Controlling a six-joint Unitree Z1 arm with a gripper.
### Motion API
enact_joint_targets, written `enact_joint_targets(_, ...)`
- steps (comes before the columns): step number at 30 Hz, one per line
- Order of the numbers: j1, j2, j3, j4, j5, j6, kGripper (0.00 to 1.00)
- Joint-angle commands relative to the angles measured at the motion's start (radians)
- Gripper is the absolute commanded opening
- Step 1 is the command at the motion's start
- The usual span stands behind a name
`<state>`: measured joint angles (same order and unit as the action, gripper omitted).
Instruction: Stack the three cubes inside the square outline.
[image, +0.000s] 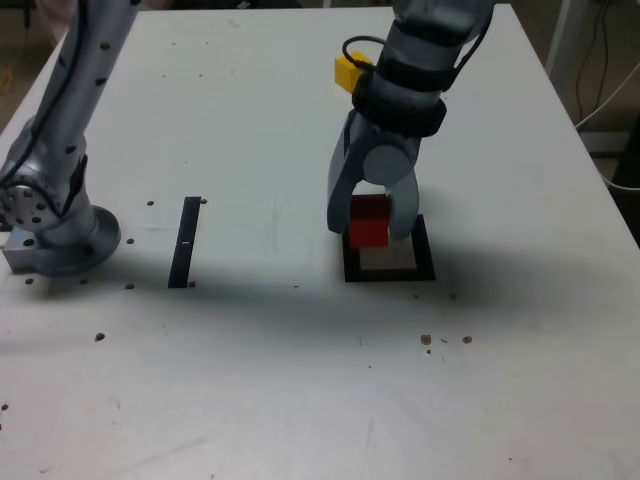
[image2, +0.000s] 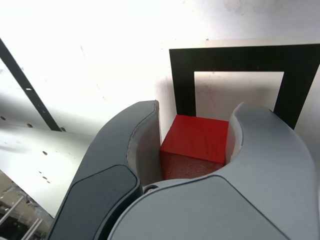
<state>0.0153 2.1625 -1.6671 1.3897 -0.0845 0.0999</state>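
My gripper (image: 371, 228) is shut on the red cube (image: 369, 222), which sits between the two curved fingers (image2: 142, 150). The cube hangs at the left part of the square outline (image: 390, 272), a thick black frame with a pale centre. I cannot tell whether it touches the table. The wrist view shows the red cube (image2: 196, 137) at the square outline (image2: 182, 75), with the gripper (image2: 196, 116) closed around it. A yellow cube (image: 346, 72) lies on the table farther back, partly hidden behind the arm.
A narrow black strip (image: 185, 242) lies flat at the exterior view's left of the outline. The arm's grey base (image: 60, 235) stands at the far left. Small dark specks (image: 445, 340) dot the white table (image: 300, 380).
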Motion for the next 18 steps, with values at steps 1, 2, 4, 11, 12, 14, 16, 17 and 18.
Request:
enact_joint_targets(1, -0.001, 0.010, -0.005, -0.003, -0.002, -0.002, 0.31)
enact_joint_targets(2, -0.001, 0.012, -0.006, -0.003, -0.002, -0.002, 0.31)
enact_joint_targets(4, -0.001, 0.017, -0.008, -0.004, -0.003, -0.002, 0.31)
enact_joint_targets(11, -0.001, 0.031, -0.013, -0.008, -0.005, -0.002, 0.31)
enact_joint_targets(12, -0.001, 0.033, -0.014, -0.009, -0.005, -0.002, 0.31)
enact_joint_targets(14, -0.001, 0.039, -0.017, -0.010, -0.005, -0.001, 0.31)
enact_joint_targets(16, -0.001, 0.045, -0.021, -0.012, -0.006, 0.000, 0.32)
enact_joint_targets(17, -0.001, 0.048, -0.024, -0.013, -0.006, 0.001, 0.32)
enact_joint_targets(18, -0.001, 0.051, -0.026, -0.015, -0.006, 0.002, 0.32)
